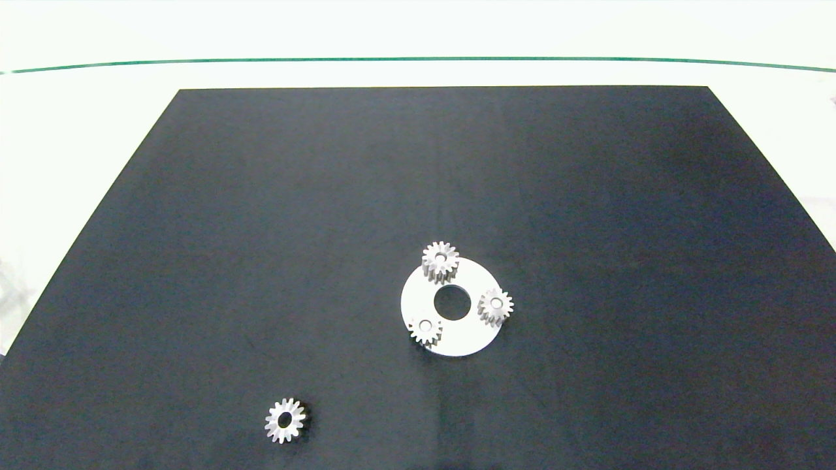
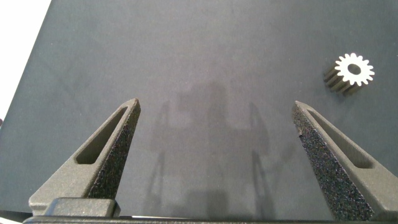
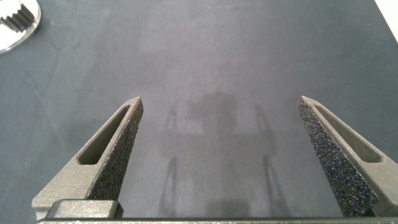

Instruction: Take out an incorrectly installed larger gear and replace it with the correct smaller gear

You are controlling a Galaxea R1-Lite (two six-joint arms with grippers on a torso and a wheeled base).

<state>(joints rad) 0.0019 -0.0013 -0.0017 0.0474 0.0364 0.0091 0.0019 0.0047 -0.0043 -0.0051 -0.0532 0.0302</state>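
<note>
A round silver plate (image 1: 465, 336) lies on the black mat and carries three silver gears. The larger gear (image 1: 440, 260) stands at the plate's back edge and looks a little wider and taller than the gears at its right (image 1: 496, 307) and front left (image 1: 425, 329). The smaller gear (image 1: 285, 421) lies loose near the mat's front left; it also shows in the left wrist view (image 2: 353, 71). My left gripper (image 2: 214, 115) hovers open over bare mat beside that gear. Over bare mat too, my right gripper (image 3: 221, 112) is open, with the plate's edge (image 3: 15, 37) at the corner. Neither arm shows in the head view.
The black mat (image 1: 261, 228) covers most of a white table (image 1: 85, 130). A green line (image 1: 418, 59) runs across the table behind the mat.
</note>
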